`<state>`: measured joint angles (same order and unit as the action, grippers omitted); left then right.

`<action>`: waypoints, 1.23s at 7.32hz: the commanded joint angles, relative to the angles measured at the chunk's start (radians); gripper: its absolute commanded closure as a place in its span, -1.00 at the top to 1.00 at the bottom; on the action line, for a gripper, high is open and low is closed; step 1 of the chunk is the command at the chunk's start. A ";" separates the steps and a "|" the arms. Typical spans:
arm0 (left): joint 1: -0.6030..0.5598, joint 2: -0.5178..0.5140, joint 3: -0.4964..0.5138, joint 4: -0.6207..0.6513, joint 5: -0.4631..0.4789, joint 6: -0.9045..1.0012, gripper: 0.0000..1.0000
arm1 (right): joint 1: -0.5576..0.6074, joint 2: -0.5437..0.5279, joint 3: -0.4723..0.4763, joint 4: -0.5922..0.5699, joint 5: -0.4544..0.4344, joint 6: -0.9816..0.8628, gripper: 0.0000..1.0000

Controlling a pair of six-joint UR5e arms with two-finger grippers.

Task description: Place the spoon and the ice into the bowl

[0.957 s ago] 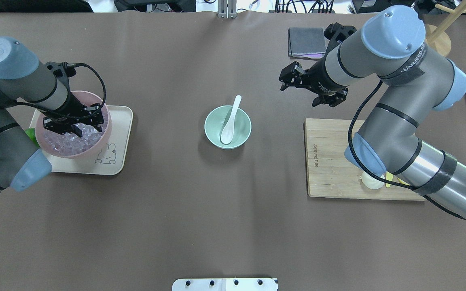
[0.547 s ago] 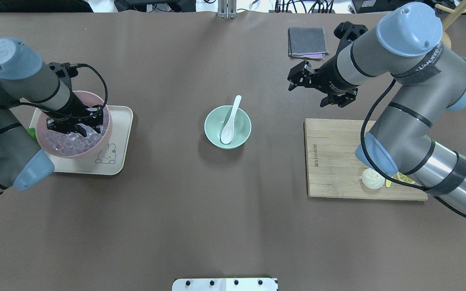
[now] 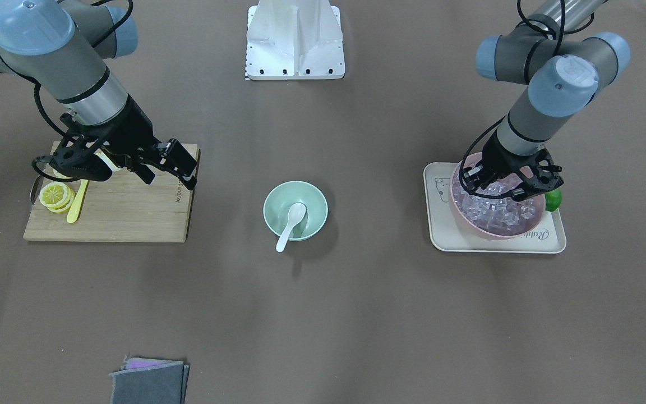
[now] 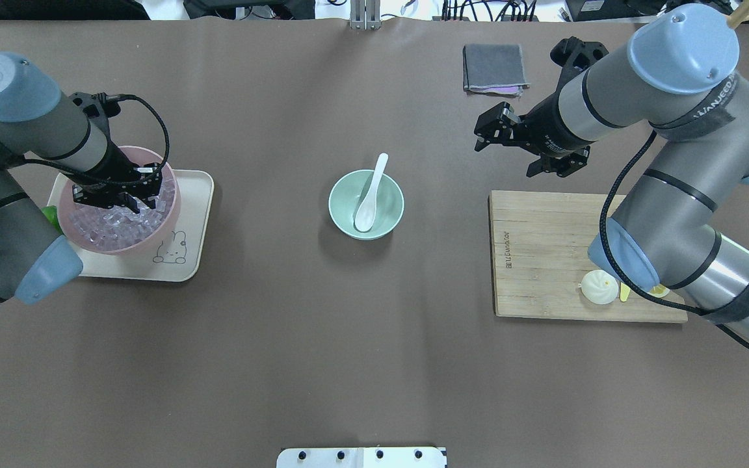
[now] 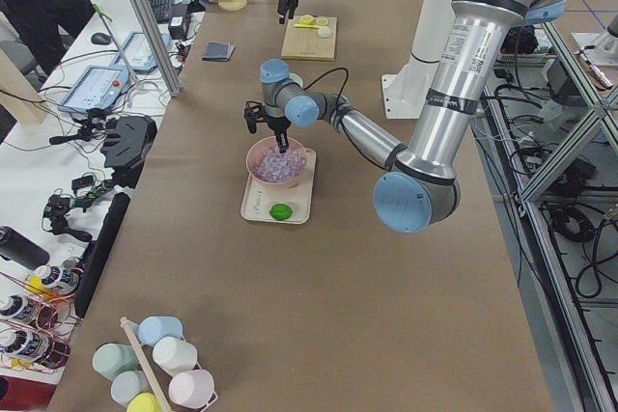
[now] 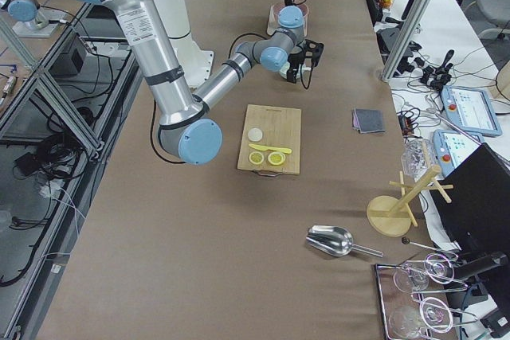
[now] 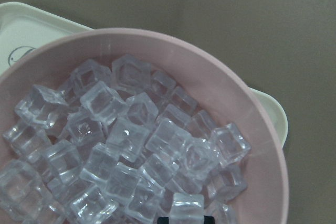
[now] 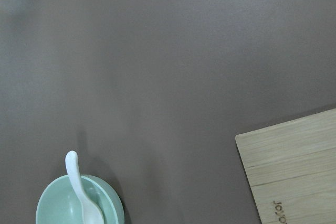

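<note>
A wide brown table (image 4: 283,338) lies bare between the arms. A rectangular bamboo cutting board (image 4: 537,253) sits just beside the right gripper (image 4: 508,153), whose fingers are spread wide and empty. A cream plastic tray (image 4: 194,195) carries the large pink bowl (image 4: 147,244) under the left gripper (image 4: 111,205).

That gripper dips among heaped clear ice cubes (image 7: 131,145); whether it grips one cannot be told.

Between both grippers, well apart, stands the small mint-green bowl (image 4: 391,205), with the glossy white soup spoon (image 4: 365,218) inside it.

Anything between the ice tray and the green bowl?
No, only bare brown tabletop lies between the tray and the bowl; the overhead view shows it best.
</note>
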<state>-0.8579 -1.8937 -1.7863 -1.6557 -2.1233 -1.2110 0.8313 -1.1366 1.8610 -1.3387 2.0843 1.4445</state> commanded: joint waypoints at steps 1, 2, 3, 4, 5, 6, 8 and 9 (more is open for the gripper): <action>-0.004 -0.027 -0.059 0.060 -0.004 0.001 -1.00 | 0.014 -0.003 0.021 -0.019 0.006 -0.007 1.00; -0.004 -0.091 -0.059 0.095 -0.018 -0.002 -1.00 | 0.046 -0.034 0.044 -0.034 0.040 -0.062 1.00; -0.003 -0.169 -0.051 0.141 -0.032 -0.013 -1.00 | 0.093 -0.085 0.082 -0.071 0.086 -0.169 1.00; 0.003 -0.215 -0.036 0.146 -0.035 -0.018 -1.00 | 0.156 -0.154 0.113 -0.089 0.136 -0.273 1.00; 0.023 -0.288 0.019 0.145 -0.034 -0.028 -1.00 | 0.236 -0.226 0.121 -0.089 0.202 -0.383 1.00; 0.060 -0.345 0.065 0.119 -0.030 -0.100 -1.00 | 0.323 -0.309 0.130 -0.089 0.262 -0.523 1.00; 0.121 -0.459 0.221 0.041 -0.018 -0.119 -1.00 | 0.438 -0.440 0.124 -0.092 0.295 -0.776 1.00; 0.147 -0.502 0.305 -0.032 -0.001 -0.161 -1.00 | 0.463 -0.469 0.122 -0.097 0.295 -0.833 1.00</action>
<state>-0.7457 -2.3369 -1.5829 -1.6112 -2.1403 -1.3349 1.2491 -1.5535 1.9859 -1.4312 2.3703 0.7139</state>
